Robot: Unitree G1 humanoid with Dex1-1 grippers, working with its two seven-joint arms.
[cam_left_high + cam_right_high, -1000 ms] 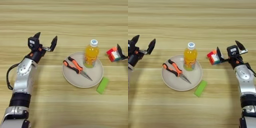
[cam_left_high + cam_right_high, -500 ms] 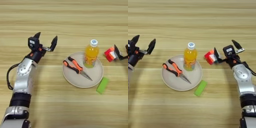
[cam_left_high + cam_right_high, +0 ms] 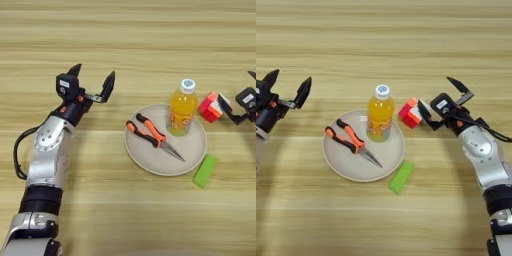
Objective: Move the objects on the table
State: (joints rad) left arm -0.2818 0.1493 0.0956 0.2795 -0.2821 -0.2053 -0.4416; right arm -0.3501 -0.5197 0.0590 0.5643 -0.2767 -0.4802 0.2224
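Note:
An orange-juice bottle (image 3: 380,116) with a white cap stands upright at the back of a round beige plate (image 3: 338,162). Orange-and-black pliers (image 3: 350,143) lie on the plate, left of the bottle. The multicoloured cube (image 3: 409,113) sits on the table (image 3: 150,40) just off the plate's right rim, close to the bottle. My right gripper (image 3: 435,94) is open; its lower finger touches the cube's right side and the upper finger points up and away. My left gripper (image 3: 94,73) is open and holds nothing, well left of the plate.
A small green block (image 3: 205,171) lies on the wood off the plate's lower right rim. My right forearm (image 3: 483,155) runs down the right side, and my left forearm (image 3: 47,150) down the left.
My right gripper has moved left, and the cube has slid left with it, from well right of the plate to beside the bottle. The left arm has not moved.

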